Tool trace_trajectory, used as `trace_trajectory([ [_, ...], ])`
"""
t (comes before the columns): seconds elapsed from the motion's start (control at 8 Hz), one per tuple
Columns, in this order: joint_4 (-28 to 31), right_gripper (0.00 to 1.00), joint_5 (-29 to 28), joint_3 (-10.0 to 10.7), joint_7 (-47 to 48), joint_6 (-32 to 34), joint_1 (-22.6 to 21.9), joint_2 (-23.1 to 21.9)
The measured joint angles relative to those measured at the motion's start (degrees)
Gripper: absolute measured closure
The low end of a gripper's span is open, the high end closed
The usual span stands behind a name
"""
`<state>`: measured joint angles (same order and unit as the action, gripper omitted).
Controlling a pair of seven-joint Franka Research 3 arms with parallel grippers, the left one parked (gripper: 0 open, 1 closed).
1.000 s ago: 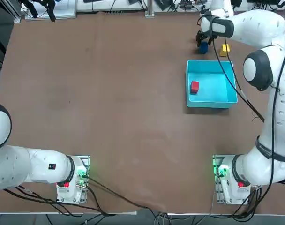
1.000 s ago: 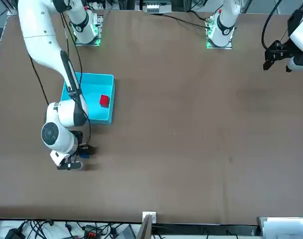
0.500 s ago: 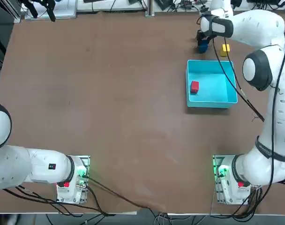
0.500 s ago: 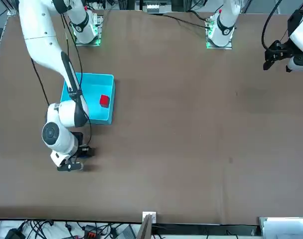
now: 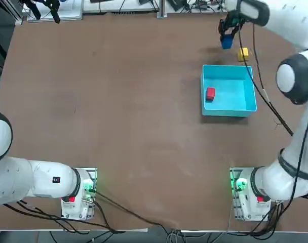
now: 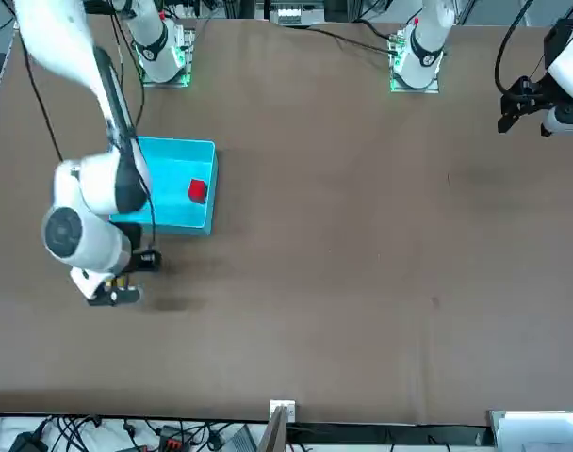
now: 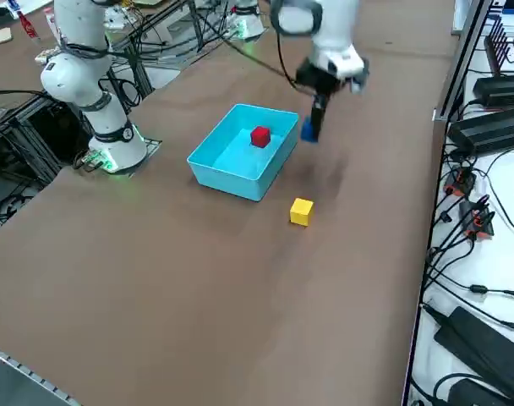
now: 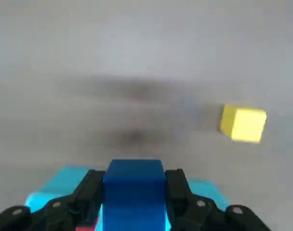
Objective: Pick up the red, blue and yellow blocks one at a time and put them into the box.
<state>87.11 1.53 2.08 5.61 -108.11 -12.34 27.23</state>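
A wide brown desk (image 5: 123,101) carries everything. Seen from overhead, the shallow cyan box (image 5: 247,86) sits toward three o'clock, with the red block (image 5: 210,93) inside near its nine o'clock wall. The yellow block (image 5: 242,53) rests on the desk just beyond the box, at about one o'clock from it. The right gripper (image 5: 226,40) hangs above the desk beside the yellow block, its fingers (image 8: 182,190) clamped on the blue block (image 8: 134,192), lifted clear of the surface. No readable writing or labels appear on these things.
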Motion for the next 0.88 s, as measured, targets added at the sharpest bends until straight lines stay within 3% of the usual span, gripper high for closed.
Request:
trace_trajectory([
  [0.25,13.74,0.31,-0.01,-0.18,0.31,-0.92,-1.15,-10.35],
  [0.5,30.53,0.31,-0.05,-0.37,1.41,-8.07,-2.24,-19.39],
  [0.62,38.1,0.31,-0.05,-0.42,1.83,-12.93,-2.87,-22.66],
  [0.88,48.49,0.31,-0.05,-0.47,2.43,-22.87,-3.66,-25.07],
])
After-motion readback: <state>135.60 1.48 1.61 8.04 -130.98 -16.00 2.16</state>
